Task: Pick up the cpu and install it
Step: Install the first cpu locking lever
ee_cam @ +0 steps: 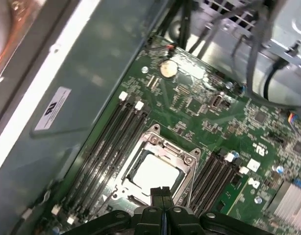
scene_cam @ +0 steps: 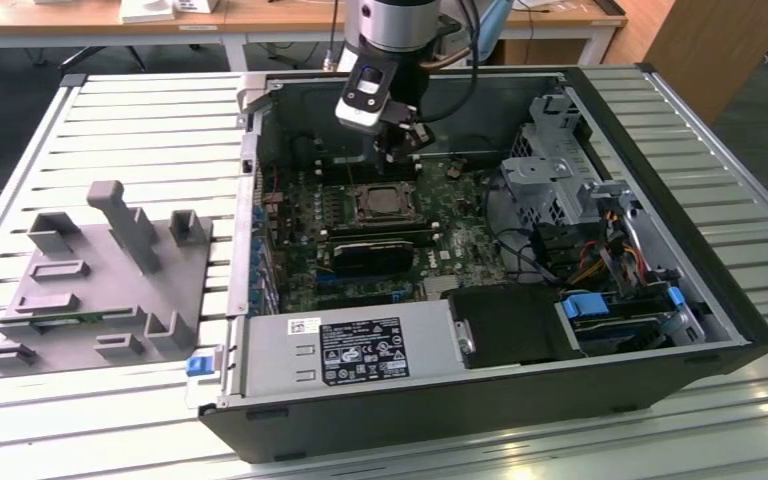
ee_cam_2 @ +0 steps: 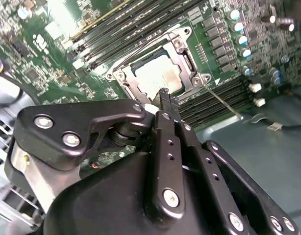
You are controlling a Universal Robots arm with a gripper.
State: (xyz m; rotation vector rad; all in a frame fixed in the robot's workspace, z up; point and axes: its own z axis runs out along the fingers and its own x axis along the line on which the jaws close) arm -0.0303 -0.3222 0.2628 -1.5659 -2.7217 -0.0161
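Gripper [scene_cam: 404, 140] hovers at twelve o'clock from the socket [scene_cam: 381, 203] in the exterior view, fingertips pressed together on nothing. The cpu [ee_cam: 155, 172] lies seated in the socket's frame, so the tool has no load left.

Bright silvery metal tops the cpu [ee_cam: 155, 172], gleaming inside the socket frame [ee_cam: 187, 159] of dull brushed steel. Glossy green board [ee_cam: 199, 105], matt black plastic gripper [ee_cam_2: 165, 100] with shiny screw heads, and a matt grey plastic tray [scene_cam: 97, 285].
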